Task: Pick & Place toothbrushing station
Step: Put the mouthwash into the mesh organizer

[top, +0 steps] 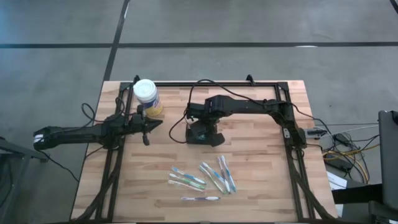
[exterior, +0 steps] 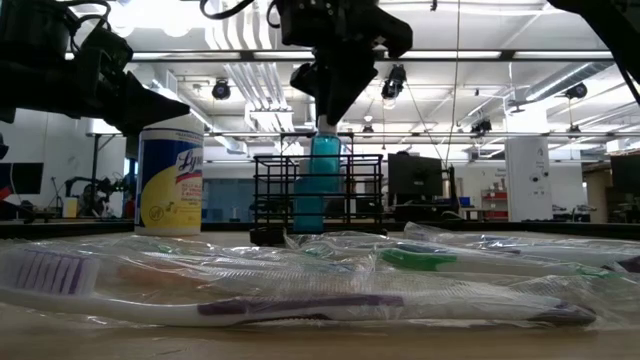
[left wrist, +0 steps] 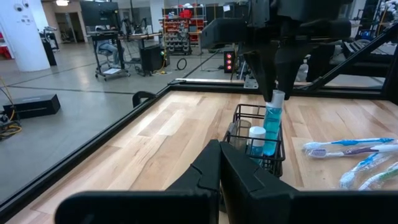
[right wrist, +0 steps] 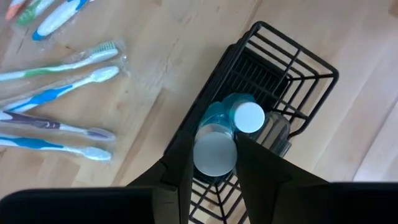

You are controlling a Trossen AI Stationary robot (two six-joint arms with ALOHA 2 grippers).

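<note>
Mid-table: black wire toothbrushing station [top: 205, 135] upright; right gripper [right wrist: 214, 155] apparently pinching blue tube [exterior: 323, 180] inside.

Wooden worktop [top: 261, 155] from above. Right tool [top: 204, 132] sits over the black caddy [top: 213, 138] mid-worktop. Left tool [top: 147, 127] hangs just beside the white-capped yellow jar [top: 147, 96]. Wrapped toothbrushes [top: 202, 178] lie scattered nearer the front edge, well apart from the caddy.

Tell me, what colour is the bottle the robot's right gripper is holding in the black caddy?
The bottle is blue-teal with a white cap, clearest in the left wrist view.
</note>
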